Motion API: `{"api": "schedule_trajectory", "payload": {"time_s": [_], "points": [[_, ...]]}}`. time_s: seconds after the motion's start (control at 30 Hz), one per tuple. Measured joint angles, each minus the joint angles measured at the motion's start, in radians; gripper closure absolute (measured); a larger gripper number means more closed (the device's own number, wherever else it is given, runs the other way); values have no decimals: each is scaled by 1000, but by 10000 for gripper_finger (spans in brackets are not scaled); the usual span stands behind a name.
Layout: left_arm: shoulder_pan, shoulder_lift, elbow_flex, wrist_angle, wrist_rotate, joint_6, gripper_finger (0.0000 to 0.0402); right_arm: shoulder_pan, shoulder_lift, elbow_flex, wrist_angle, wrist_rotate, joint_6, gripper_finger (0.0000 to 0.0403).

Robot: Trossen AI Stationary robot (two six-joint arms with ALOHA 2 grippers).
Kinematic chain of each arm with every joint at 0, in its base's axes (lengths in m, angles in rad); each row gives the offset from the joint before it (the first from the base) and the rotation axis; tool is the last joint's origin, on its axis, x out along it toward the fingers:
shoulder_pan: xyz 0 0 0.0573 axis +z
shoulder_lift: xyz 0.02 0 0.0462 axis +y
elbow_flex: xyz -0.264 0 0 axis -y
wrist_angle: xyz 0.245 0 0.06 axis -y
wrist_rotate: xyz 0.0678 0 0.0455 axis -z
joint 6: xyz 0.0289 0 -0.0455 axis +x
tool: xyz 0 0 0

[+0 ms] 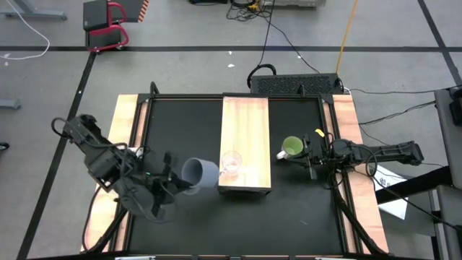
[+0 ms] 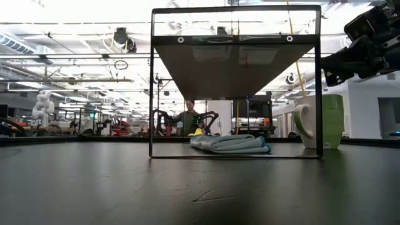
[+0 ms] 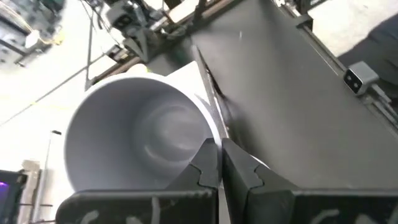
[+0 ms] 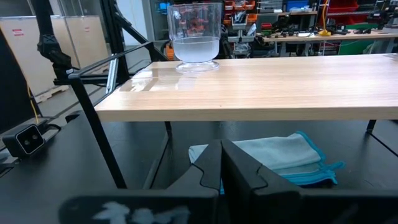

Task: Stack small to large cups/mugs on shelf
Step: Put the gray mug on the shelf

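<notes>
The blue-grey mug (image 1: 200,172) is lifted beside the left edge of the wooden shelf (image 1: 245,130), near the shelf's near end. It lies on its side with its mouth toward my left gripper (image 1: 177,180), which is shut on it. Its handle is hidden. The small clear glass cup (image 1: 231,163) stands upright on the shelf top and also shows in the right wrist view (image 4: 195,37). The lime-green mug (image 1: 292,147) stands on the table right of the shelf, its pale handle (image 2: 302,122) toward the shelf. My right gripper (image 1: 307,155) is shut and empty, raised just right of the green mug. My left gripper pinches the blue-grey mug's rim wall (image 3: 214,134) between its two fingers, one finger (image 3: 205,167) inside the mouth and one (image 3: 244,171) outside. The fingers come from the table's left, pointing toward the shelf. The mug is held clear of the table, on its side.
The shelf stands on thin black metal legs (image 2: 150,81). A light blue cloth (image 2: 231,144) lies on the table under it. Light wooden strips (image 1: 126,137) edge the black table. A person (image 2: 187,115) is far off in the room behind.
</notes>
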Motion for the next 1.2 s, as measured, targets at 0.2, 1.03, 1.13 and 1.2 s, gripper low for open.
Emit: {"api": "schedule_trajectory", "payload": {"time_s": [0.2, 1.03, 1.13, 1.2], "points": [[0, -65, 0, -70, -77, -41, 398, 0, 0, 0, -1, 0, 0, 403], [6, -617, -658, 359, -107, 49, 398, 0, 0, 0, -3, 0, 3, 403], [25, -710, -749, 444, -107, 92, 398, 0, 0, 0, -3, 0, 3, 403], [36, -764, -802, 472, -107, 99, 398, 0, 0, 0, -3, 0, 3, 403]]}}
